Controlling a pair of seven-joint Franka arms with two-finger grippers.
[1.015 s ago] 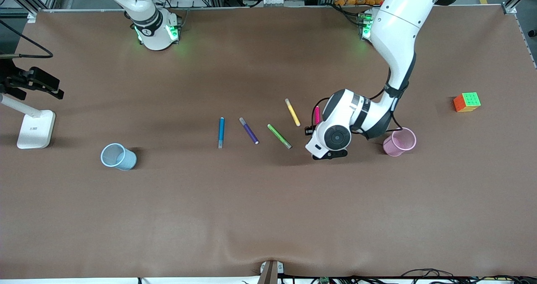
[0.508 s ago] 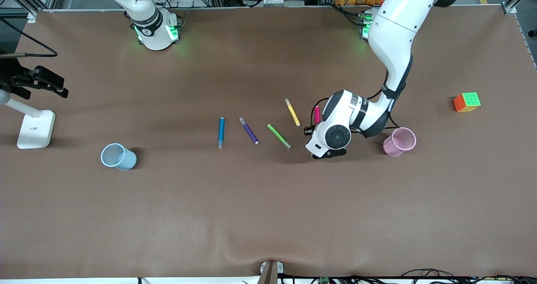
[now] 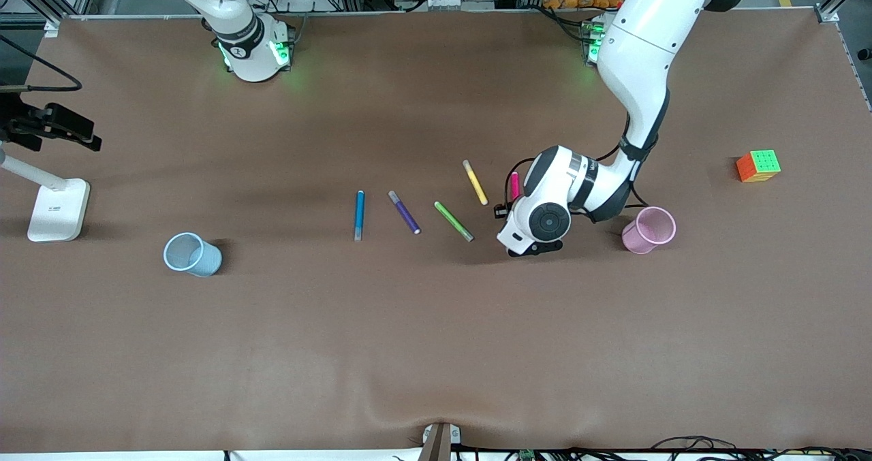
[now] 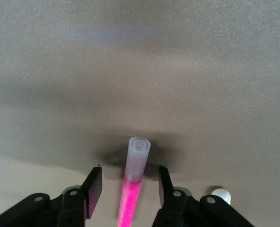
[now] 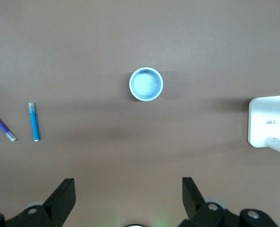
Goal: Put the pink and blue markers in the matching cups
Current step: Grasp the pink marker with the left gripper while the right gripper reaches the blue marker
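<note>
The pink marker lies on the table, mostly hidden under my left hand. In the left wrist view my left gripper is open and low over the table. Its fingers straddle the pink marker with a gap on each side. The pink cup stands beside the left hand, toward the left arm's end. The blue marker lies mid-table, and the blue cup stands toward the right arm's end. My right gripper is open and empty, high over the table, with the blue cup and blue marker below.
A purple marker, a green marker and a yellow marker lie between the blue and pink markers. A colour cube sits at the left arm's end. A white stand base sits at the right arm's end.
My left hand has shifted very slightly over the pink marker. The markers and cups have not moved.
</note>
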